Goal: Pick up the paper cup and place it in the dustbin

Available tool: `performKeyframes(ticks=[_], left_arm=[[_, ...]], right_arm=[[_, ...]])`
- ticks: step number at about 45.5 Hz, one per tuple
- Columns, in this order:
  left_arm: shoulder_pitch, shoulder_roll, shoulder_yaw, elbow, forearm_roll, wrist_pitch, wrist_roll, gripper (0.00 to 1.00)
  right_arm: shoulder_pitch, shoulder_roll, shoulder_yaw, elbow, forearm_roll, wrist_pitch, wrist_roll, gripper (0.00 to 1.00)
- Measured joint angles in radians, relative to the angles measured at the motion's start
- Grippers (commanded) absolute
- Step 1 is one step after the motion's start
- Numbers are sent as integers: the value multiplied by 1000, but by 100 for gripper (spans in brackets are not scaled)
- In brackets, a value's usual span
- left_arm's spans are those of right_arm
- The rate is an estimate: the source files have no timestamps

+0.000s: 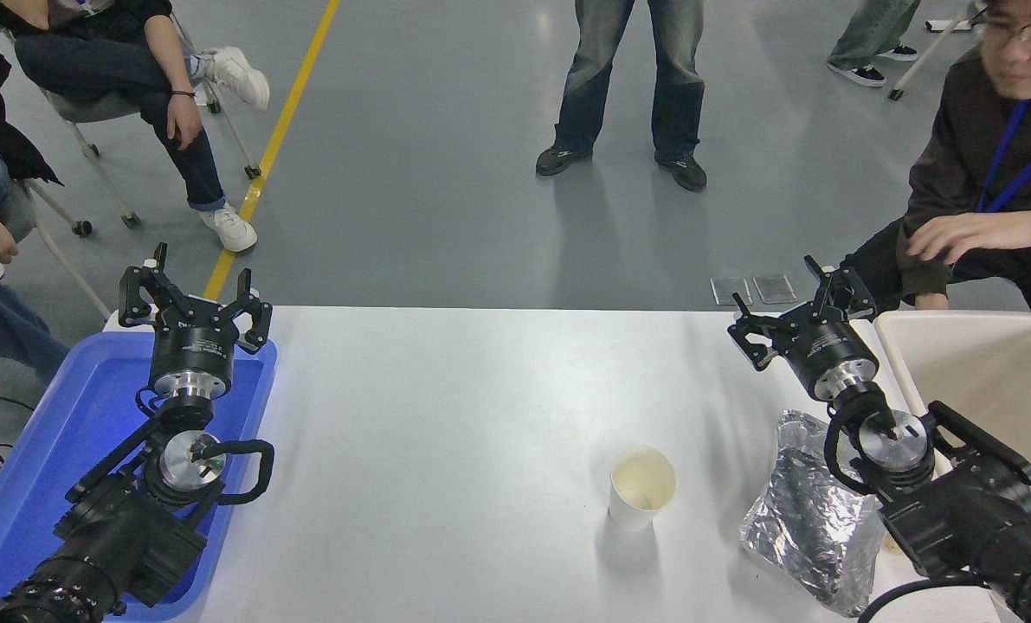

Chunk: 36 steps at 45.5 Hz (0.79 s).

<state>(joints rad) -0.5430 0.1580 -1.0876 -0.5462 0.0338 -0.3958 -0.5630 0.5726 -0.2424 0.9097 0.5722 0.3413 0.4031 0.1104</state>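
Observation:
The small white paper cup [641,489] stands upright on the white table [480,389], right of centre and near the front. The beige dustbin [982,363] stands at the table's right edge, partly cut off by the picture. My right gripper [796,303] is open and empty, raised near the far right of the table, beyond and to the right of the cup and just left of the dustbin. My left gripper [195,290] is open and empty, parked over the blue tray at the left.
A crumpled silver foil bag [814,515] lies right of the cup, under my right arm. A shallow blue tray [39,450] sits at the left edge. A person leans in at the far right, a hand [965,234] near the dustbin. Others stand and sit beyond the table.

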Motion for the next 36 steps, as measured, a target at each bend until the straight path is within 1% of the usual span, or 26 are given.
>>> performKeyframes(ticks=[12, 22, 28, 36], left_arm=[[0, 1, 0, 0, 0, 0, 0, 99], [-1, 1, 0, 0, -1, 0, 1, 99], [-1, 1, 0, 0, -1, 0, 1, 99], [-1, 2, 0, 0, -2, 0, 1, 99]], right_arm=[[-1, -1, 0, 5, -27, 2, -1, 100], [15, 0, 0, 20, -105, 4, 0, 100], [37, -16, 0, 52, -202, -1, 0, 100], [83, -75, -18, 121, -401, -9, -20, 100]])
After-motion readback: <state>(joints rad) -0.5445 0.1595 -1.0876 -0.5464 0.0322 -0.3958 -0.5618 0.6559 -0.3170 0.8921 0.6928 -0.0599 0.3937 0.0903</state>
